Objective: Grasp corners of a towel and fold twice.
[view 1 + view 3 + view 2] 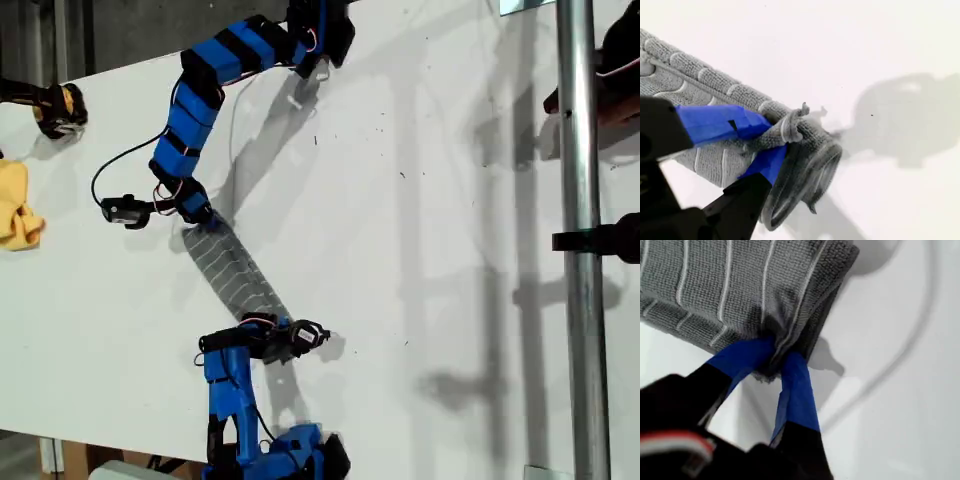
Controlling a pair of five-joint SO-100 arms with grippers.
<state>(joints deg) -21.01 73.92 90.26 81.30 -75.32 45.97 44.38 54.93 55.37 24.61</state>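
Observation:
The towel [232,270], grey with thin white stripes, lies folded into a narrow diagonal strip on the white table [430,200]. In the exterior view one blue arm's gripper [200,215] sits at the strip's upper end and the other arm's gripper [285,330] at its lower end. The wrist views do not show which arm is which. My first gripper [775,357] is shut on a folded end of the towel [740,285], its blue-taped fingers [795,385] pinching the layered edge. My second gripper [772,137] is shut on a bunched corner of the towel [705,85].
A crumpled yellow cloth [18,205] lies at the exterior view's left edge, with a yellow-and-black object [58,108] above it. A black cable [105,170] loops beside the upper arm. A vertical metal pole [580,240] with a black clamp [600,240] crosses the exterior view's right side.

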